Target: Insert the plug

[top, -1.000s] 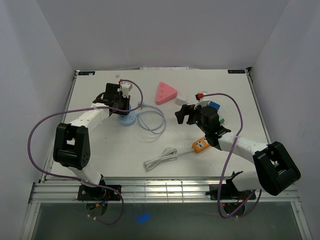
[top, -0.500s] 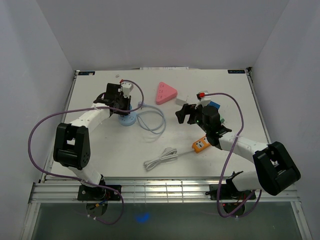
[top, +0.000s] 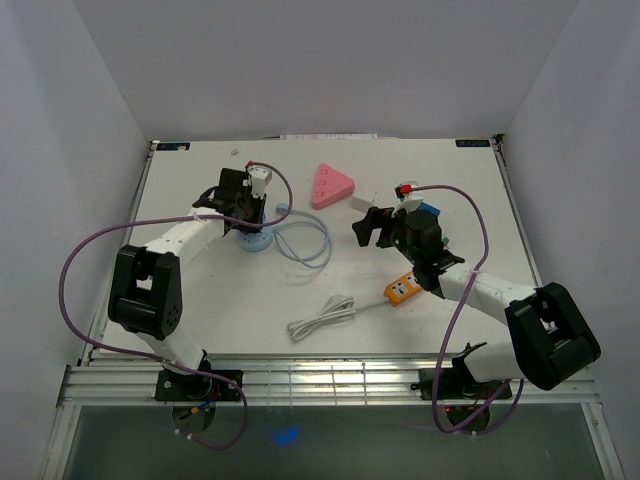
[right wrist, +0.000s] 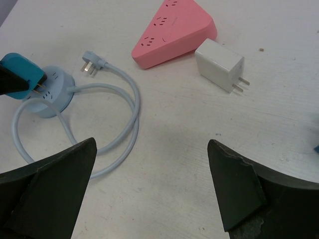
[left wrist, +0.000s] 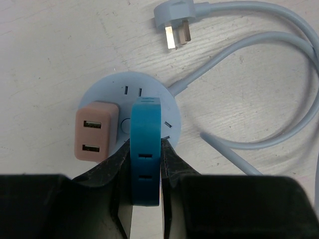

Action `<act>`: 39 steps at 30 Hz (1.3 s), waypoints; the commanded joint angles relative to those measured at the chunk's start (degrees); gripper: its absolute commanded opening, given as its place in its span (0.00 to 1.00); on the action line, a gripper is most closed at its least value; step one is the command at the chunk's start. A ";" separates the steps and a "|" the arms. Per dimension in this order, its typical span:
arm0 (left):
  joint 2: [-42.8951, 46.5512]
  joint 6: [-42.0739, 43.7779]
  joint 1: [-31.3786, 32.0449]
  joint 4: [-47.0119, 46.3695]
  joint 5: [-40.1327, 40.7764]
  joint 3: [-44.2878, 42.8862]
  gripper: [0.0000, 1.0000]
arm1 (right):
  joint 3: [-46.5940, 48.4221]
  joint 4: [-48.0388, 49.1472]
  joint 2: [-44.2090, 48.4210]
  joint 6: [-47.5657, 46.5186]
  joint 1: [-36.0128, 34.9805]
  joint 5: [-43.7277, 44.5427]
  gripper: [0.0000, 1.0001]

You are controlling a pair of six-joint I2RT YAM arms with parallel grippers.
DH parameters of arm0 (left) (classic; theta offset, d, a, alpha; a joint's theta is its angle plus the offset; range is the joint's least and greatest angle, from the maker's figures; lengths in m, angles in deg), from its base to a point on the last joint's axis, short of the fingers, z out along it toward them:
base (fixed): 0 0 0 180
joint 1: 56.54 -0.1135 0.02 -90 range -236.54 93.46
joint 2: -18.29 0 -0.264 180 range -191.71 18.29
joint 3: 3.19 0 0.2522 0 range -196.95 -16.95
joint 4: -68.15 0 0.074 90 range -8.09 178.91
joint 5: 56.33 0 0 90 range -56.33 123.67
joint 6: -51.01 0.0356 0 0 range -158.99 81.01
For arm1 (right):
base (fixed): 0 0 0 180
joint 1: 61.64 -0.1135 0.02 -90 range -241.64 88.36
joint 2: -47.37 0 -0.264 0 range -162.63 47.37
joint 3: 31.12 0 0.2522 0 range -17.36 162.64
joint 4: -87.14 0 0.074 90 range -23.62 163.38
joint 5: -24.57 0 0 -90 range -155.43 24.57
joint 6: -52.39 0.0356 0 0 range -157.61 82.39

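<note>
My left gripper (left wrist: 146,172) is shut on a blue plug (left wrist: 146,149) and holds it right over the round pale-blue socket hub (left wrist: 149,87). A pink USB adapter (left wrist: 96,130) sits plugged into the hub's left side. In the top view the left gripper (top: 243,205) is over the hub (top: 255,241). The right wrist view shows the blue plug (right wrist: 22,73) with its prongs just above the hub (right wrist: 55,94). My right gripper (right wrist: 152,191) is open and empty above bare table, also seen in the top view (top: 372,226).
The hub's grey cable (left wrist: 279,84) loops right and ends in a loose plug (left wrist: 174,20). A pink triangular power strip (right wrist: 174,27) and a white charger (right wrist: 220,63) lie at the back. An orange adapter (top: 399,290) with a white cable (top: 322,318) lies near the front.
My left gripper has shifted slightly right and nearer over the hub with the blue plug. The right arm has barely moved.
</note>
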 commanded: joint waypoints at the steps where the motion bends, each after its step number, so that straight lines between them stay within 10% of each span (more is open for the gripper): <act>1: 0.54 -0.32 -0.06 -0.54 2.16 0.70 0.00 | 0.37 1.12 -0.37 0.73 0.38 -0.67 0.97; 39: -2.53 2.05 1.00 1.05 1.02 0.17 0.00 | 0.11 1.65 -1.17 2.40 2.49 -3.05 0.96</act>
